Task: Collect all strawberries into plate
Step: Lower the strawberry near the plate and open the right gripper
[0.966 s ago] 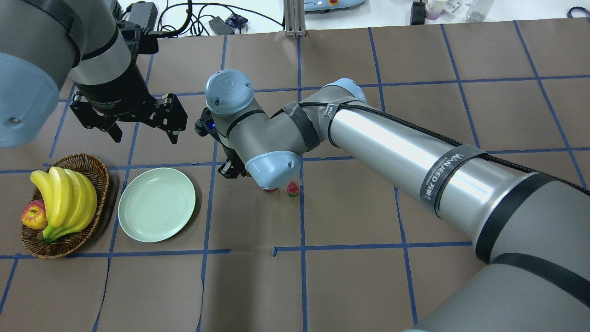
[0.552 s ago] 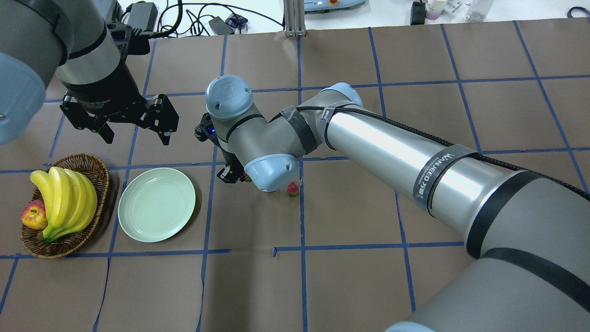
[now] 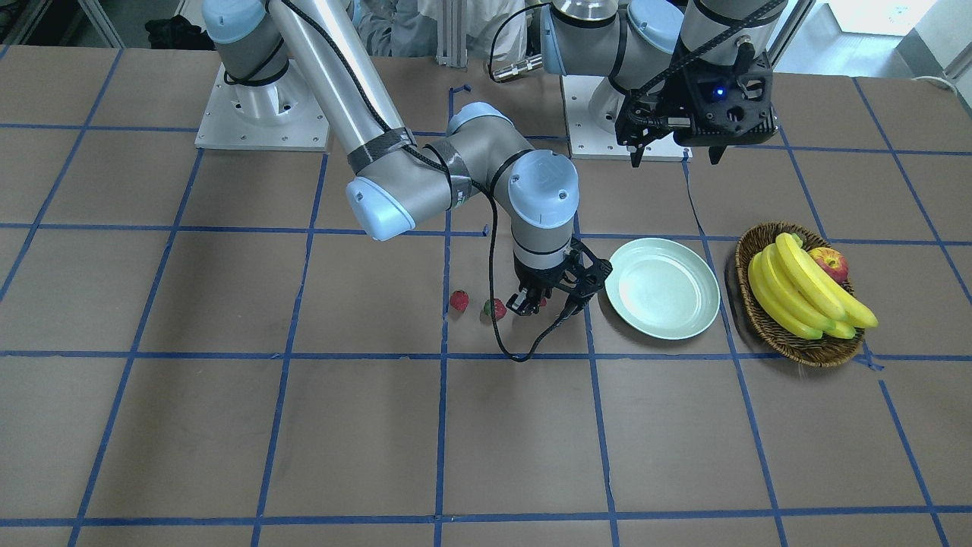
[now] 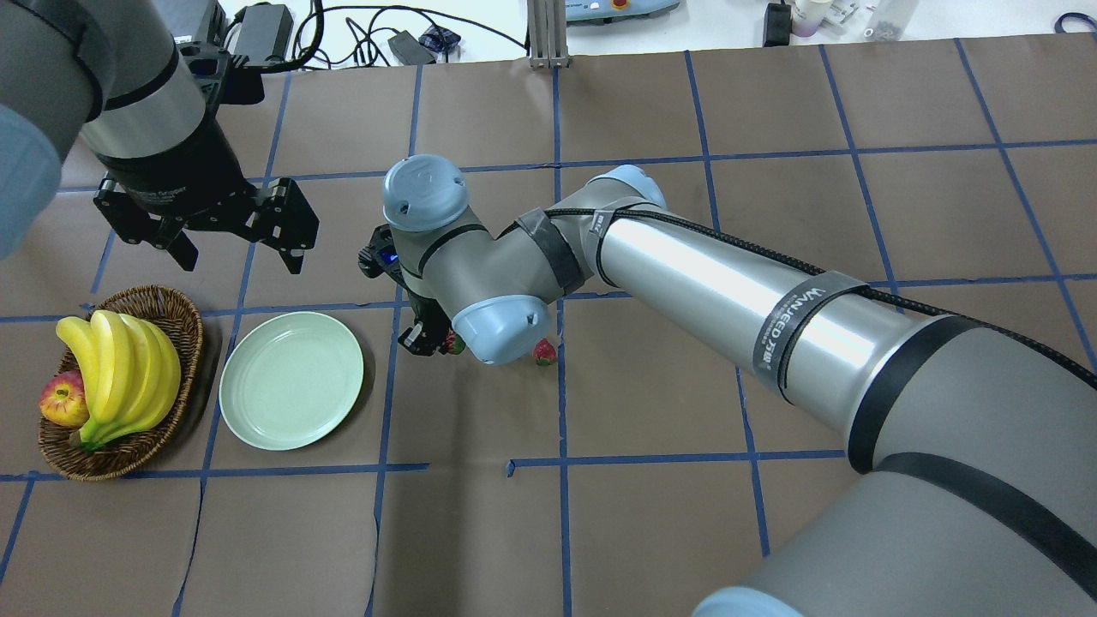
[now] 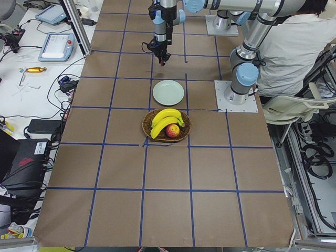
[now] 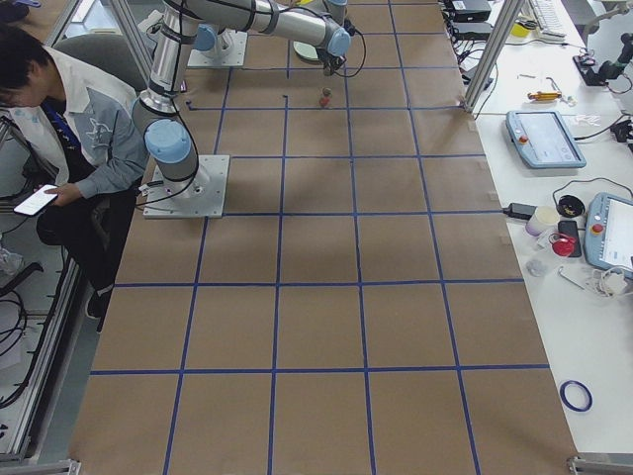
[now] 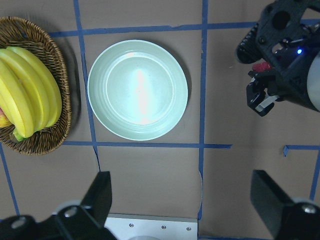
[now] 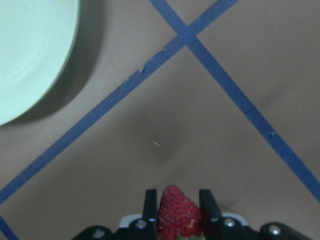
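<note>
**Right gripper.** The right gripper [image 8: 178,198] has its two black fingers [image 8: 150,202] closed on one small red strawberry with a green cap [image 8: 179,216]. The fruit sits between the pads with its tip pointing away from the wrist. The gripper hangs low over the brown paper-covered table with blue tape grid lines [image 4: 643,411]. In the overhead view it is just right of the round pale mint-green glossy plate [image 4: 291,380], apart from the rim. The wrist camera shows the plate edge at its upper left.

**Remaining fruit.** Two more small red strawberries lie on the table on the side of the right gripper away from the plate. The nearer one [image 3: 494,308] lies just beside the gripper. The farther one [image 3: 459,300] lies a little beyond it. In the overhead view the right arm's wrist joint hides one of them. No strawberry lies in the plate.

**Left gripper.** The left gripper [image 4: 238,255] hangs above the table on the far side of the plate. Its jaws are spread wide with nothing between them.

**Surroundings.** A brown woven wicker basket [image 4: 184,317] stands just left of the plate. It holds a bunch of yellow bananas [image 4: 120,368] and a red-yellow apple [image 4: 62,398].
</note>
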Robot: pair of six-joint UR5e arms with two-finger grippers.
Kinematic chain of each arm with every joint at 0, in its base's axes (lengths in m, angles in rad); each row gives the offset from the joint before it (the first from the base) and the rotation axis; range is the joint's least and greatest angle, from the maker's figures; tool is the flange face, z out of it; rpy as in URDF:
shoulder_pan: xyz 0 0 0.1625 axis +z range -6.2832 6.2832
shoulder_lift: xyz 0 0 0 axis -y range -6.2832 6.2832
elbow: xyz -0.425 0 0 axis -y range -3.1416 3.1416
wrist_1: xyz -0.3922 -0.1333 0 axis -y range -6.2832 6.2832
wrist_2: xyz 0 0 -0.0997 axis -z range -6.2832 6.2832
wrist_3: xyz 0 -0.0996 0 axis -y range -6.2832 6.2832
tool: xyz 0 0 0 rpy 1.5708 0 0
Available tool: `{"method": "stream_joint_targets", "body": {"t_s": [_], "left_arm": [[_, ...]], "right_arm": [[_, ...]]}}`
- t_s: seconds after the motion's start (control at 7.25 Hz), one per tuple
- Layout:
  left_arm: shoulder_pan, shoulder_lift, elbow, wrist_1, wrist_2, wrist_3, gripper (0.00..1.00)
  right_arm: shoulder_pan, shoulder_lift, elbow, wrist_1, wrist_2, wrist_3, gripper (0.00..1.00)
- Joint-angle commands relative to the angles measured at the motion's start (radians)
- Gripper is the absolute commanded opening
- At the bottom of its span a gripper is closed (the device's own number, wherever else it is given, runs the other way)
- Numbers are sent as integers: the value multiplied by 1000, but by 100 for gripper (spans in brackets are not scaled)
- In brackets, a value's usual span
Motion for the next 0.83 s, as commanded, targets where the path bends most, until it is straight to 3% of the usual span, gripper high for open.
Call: {"method": "stream_joint_targets", "body": {"t_s": [0.0, 0.14, 0.28, 0.69], "left_arm": [[2, 2, -1, -3, 10, 0, 100], [2, 2, -3, -3, 10, 0, 100], [2, 2, -4, -3, 10, 0, 100], [4, 2, -4, -3, 10, 0, 100]], "right_arm": [[0, 7, 20, 0, 1, -3, 37], [0, 6, 23, 0, 1, 0, 93], [0, -2, 28, 0, 0, 2, 100], [-20, -110, 22, 31, -17, -12, 100]]}}
